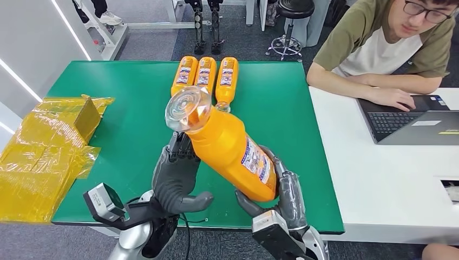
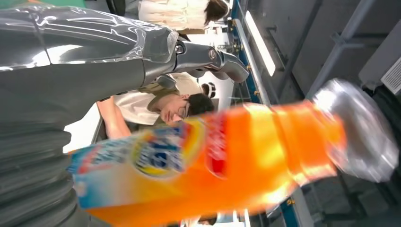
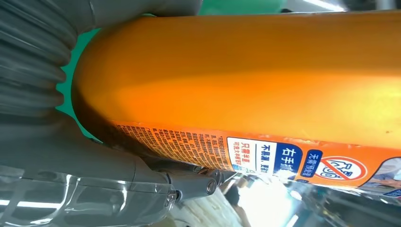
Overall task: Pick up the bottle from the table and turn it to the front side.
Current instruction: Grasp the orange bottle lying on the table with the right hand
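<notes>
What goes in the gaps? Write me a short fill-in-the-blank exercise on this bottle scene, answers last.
1. The right hand grips the orange bottle at its ___ end.
2. Three more bottles lie side by side on the ___ table.
3. The person sits at a ___.
4. The held bottle's clear cap is tilted toward the robot's ___ side.

Answers: bottom; green; laptop; left

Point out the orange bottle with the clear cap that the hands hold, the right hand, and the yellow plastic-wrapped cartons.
Orange bottle with clear cap point(image 1: 227, 143), head view: its orange body.
Right hand point(image 1: 281, 197), head view: fingers around the bottle's base.
Yellow plastic-wrapped cartons point(image 1: 38, 162), head view: top wrap.
</notes>
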`<action>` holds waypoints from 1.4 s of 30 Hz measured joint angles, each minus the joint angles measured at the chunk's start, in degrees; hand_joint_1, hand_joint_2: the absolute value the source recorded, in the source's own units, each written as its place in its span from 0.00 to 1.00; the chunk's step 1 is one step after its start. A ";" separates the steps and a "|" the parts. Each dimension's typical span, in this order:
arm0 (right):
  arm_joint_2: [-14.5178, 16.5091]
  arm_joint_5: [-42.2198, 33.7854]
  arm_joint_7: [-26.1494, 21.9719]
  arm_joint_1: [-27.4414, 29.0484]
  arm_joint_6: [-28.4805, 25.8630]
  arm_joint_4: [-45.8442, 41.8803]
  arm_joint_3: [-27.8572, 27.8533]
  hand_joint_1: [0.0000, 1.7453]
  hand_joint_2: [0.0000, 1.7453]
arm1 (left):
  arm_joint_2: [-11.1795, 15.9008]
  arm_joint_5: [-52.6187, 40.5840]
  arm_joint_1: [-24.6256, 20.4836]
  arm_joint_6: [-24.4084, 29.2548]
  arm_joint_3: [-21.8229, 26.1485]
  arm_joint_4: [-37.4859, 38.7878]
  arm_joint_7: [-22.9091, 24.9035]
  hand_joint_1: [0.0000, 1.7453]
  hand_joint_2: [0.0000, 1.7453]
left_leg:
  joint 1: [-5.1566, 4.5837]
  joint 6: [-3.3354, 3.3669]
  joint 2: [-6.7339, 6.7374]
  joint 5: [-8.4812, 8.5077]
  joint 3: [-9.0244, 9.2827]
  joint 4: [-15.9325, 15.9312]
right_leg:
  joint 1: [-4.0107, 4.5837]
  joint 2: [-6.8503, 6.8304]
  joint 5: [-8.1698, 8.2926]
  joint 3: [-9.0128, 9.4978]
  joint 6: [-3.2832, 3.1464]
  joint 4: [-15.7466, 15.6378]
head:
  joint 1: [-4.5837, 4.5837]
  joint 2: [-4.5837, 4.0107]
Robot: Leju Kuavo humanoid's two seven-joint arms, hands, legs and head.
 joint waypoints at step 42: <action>-8.85 7.95 7.48 5.65 13.19 -1.02 1.13 1.00 1.00 | -0.30 -4.97 0.05 2.18 0.54 1.14 2.33 0.00 1.00 | -0.01 0.03 0.00 -0.02 -0.02 0.00 | 0.00 0.00 0.00 -0.01 0.01 -0.02 | 0.01 0.00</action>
